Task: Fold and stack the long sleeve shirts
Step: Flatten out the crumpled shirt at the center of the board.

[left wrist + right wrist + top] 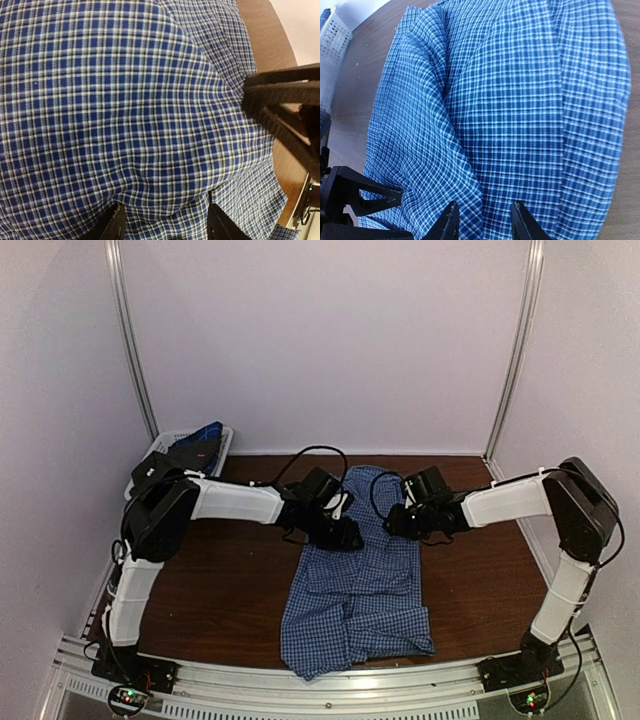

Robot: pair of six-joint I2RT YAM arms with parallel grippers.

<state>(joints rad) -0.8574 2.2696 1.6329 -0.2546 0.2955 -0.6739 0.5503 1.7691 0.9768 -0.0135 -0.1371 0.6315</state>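
A blue plaid long sleeve shirt (357,590) lies lengthwise in the middle of the brown table, partly folded, its near end rumpled. My left gripper (346,533) sits low on the shirt's left edge, and my right gripper (396,521) on its right side, both at the far half. In the left wrist view the gripper (167,226) is open, its fingers (116,226) apart with bulging plaid cloth (125,100) between them. In the right wrist view the gripper (482,223) is partly closed over a raised fold of the shirt (520,110).
A white basket (222,448) holding dark blue cloth (198,452) stands at the back left corner. Bare brown table (220,580) lies left and right of the shirt. The other gripper shows in each wrist view, the right one (285,100) and the left one (355,200).
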